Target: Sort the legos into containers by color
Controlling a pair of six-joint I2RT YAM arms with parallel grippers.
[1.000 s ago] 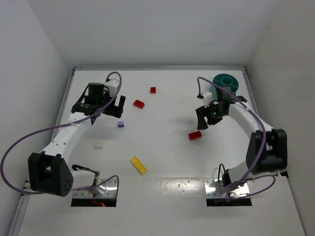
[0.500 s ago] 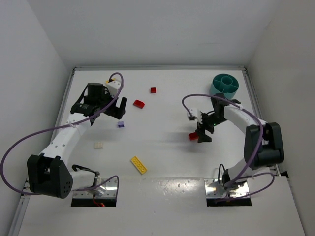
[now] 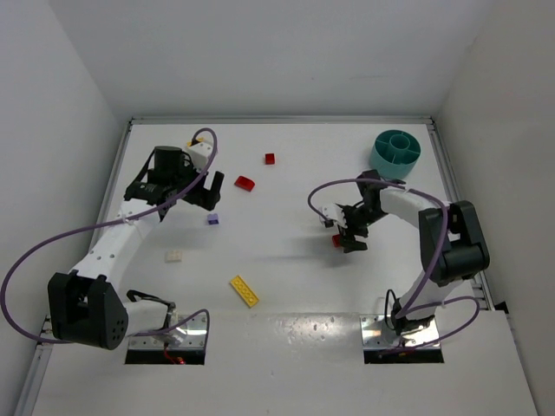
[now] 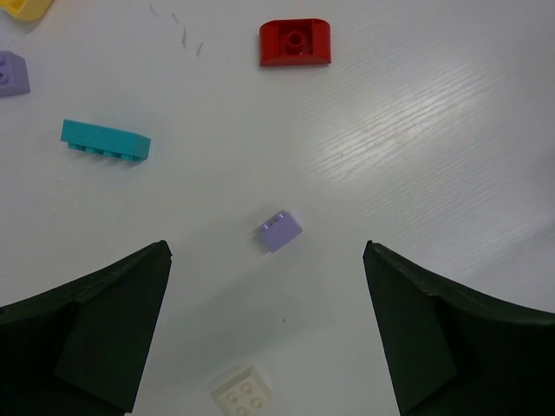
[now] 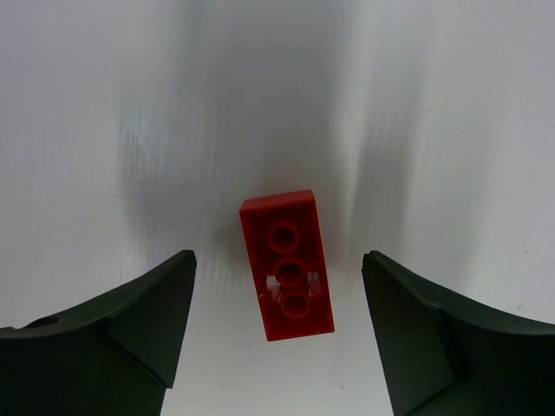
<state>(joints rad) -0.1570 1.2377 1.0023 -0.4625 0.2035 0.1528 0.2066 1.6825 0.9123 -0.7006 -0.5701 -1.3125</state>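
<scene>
My right gripper (image 5: 277, 260) is open and low over the table, its fingers on either side of a red lego (image 5: 288, 264) that lies studs-down, touching neither. From above, this gripper (image 3: 348, 232) sits mid-right with the red brick (image 3: 336, 240) at its tip. The round teal container (image 3: 381, 156) stands at the far right corner. My left gripper (image 4: 266, 251) hangs open high above a small purple cube (image 4: 279, 230) and a cream brick (image 4: 240, 394). A red curved brick (image 4: 295, 42), a cyan brick (image 4: 106, 140), another purple piece (image 4: 10, 71) and a yellow one (image 4: 22, 7) lie beyond.
From above, a yellow plate (image 3: 244, 291) lies near the front middle and a small red cube (image 3: 270, 159) lies far back. The cream brick (image 3: 175, 256) and purple cube (image 3: 212, 219) lie under the left gripper (image 3: 178, 192). White walls close in the table on three sides.
My right gripper has swung away from the teal container, leftward and down to the red brick, and now straddles it. The left arm has not moved.
</scene>
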